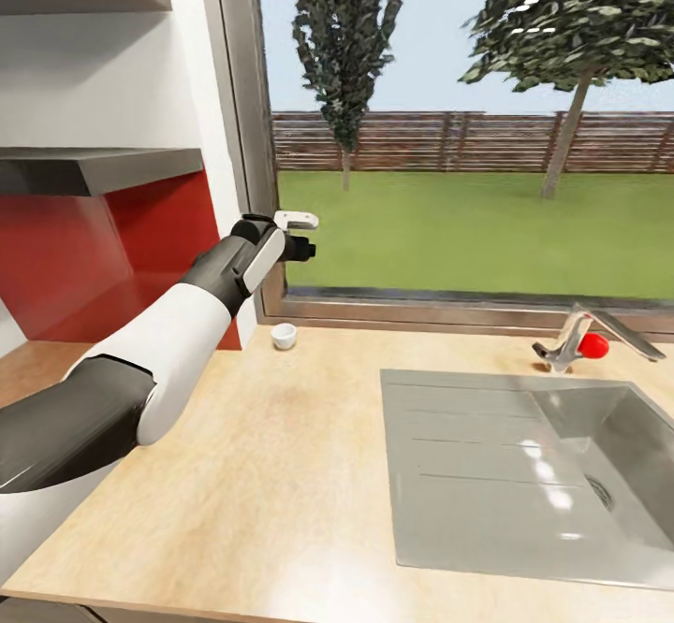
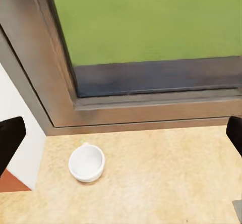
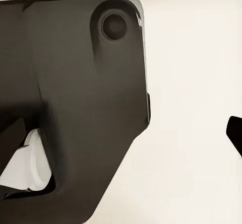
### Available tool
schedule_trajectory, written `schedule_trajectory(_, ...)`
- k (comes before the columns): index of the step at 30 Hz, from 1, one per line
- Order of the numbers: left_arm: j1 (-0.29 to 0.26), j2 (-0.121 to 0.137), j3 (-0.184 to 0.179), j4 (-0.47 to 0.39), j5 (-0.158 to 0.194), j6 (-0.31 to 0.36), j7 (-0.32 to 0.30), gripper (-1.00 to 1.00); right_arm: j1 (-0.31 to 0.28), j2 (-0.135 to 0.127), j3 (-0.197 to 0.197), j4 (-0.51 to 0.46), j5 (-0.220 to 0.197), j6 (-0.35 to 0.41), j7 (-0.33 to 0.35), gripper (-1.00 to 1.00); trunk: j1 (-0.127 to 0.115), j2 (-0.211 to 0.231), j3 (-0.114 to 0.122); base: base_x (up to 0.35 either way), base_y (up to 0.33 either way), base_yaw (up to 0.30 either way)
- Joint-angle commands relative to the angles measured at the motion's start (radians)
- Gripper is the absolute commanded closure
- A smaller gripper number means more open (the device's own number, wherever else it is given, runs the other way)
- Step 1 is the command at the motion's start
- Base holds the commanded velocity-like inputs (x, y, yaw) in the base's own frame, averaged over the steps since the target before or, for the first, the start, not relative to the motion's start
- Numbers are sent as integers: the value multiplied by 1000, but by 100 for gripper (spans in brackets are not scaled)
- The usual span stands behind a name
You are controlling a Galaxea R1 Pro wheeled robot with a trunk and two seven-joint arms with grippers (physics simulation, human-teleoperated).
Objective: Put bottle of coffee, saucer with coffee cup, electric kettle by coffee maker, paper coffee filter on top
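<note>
The left gripper (image 1: 298,235) hangs in front of the window frame with its dark fingers (image 2: 10,138) spread wide and nothing between them. Below it, the small white ceramic coffee cup (image 1: 284,335) stands upright on the pale wooden countertop (image 1: 281,473), near the window sill (image 1: 449,310) and well apart from the grey steel sink (image 1: 524,473). The cup looks light, rigid, smooth and breakable; pinching across its rim wall, clear of the small handle, seems safest. Whether the right gripper is spread or closed cannot be told.
</note>
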Motion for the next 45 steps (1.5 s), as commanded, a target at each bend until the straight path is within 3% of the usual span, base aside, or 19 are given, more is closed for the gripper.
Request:
schedule_trajectory(1, -1, 1, -5, -1, 11, 3, 8, -100, -1, 0, -4, 1, -5, -4, -1, -100, 1, -2, -2, 273, -22, 0)
schedule_trajectory(36, 42, 7, -4, 0, 8, -1, 9, -100, -1, 2, -4, 1, -6, -6, -1, -100, 1, -2, -2, 29, -1, 0)
schedule_trajectory(45, 55, 8, -3, 0, 8, -2, 8, -100, -1, 2, -4, 1, -6, -5, 2, -100, 1, -2, -2, 97, 0, -184)
